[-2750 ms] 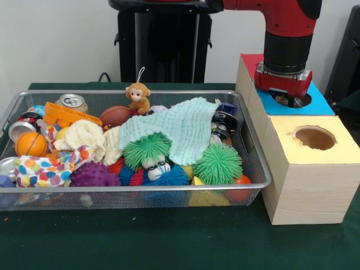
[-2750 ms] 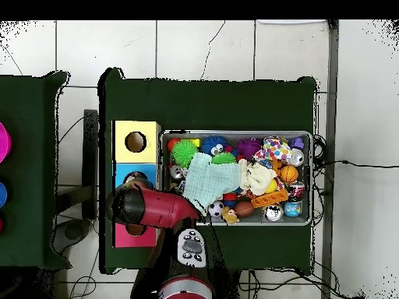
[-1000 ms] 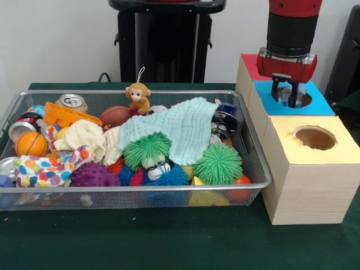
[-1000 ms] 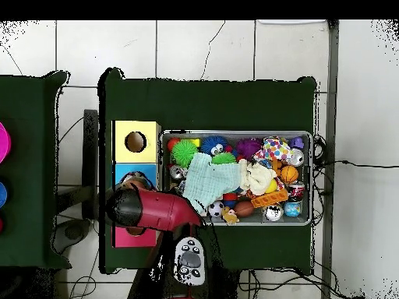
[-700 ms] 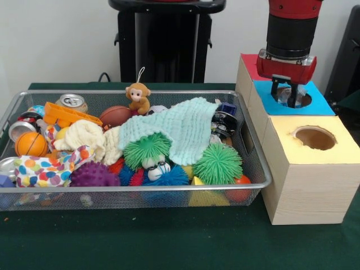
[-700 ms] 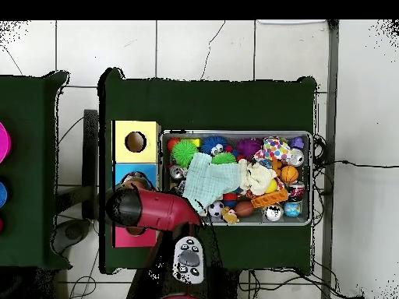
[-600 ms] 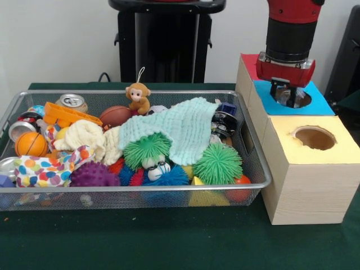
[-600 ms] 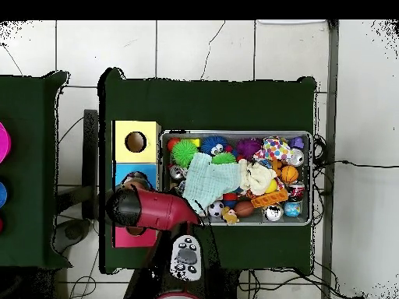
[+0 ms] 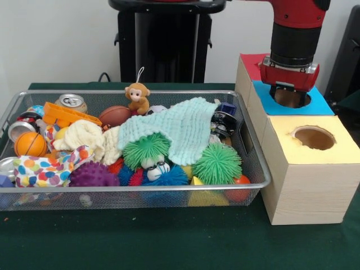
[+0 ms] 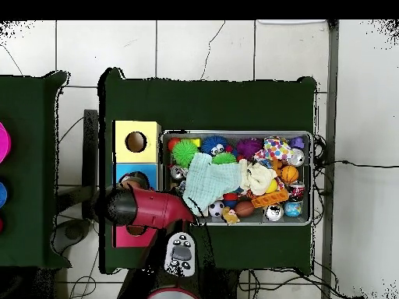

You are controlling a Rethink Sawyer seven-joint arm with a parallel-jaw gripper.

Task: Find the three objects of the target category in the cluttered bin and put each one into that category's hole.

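Observation:
The bin [image 9: 140, 188] is a silver wire mesh basket full of toys, left of the boxes; it also shows in the overhead view [image 10: 234, 133]. My gripper [image 9: 290, 90] hangs from the red and black arm right over the round hole of the blue-topped box [image 9: 322, 104]. Its lower end sits at the hole's rim and I cannot tell how it stands or whether it holds anything. In the overhead view the arm [image 10: 144, 207] covers the blue box and hides the gripper.
A yellow-topped box [image 9: 332, 149] with a round hole stands nearest the camera, a red-topped box [image 9: 250, 61] farthest. The bin holds a mint towel [image 9: 180, 126], a toy monkey [image 9: 137, 97], green spiky balls [image 9: 218, 163], a can [image 9: 71, 101] and a small basketball [image 9: 29, 143].
The arm rose from the blue box's hole and then came down again slightly to the right. The small thing seen under the wrist a second ago no longer shows. The bin's contents have not moved.

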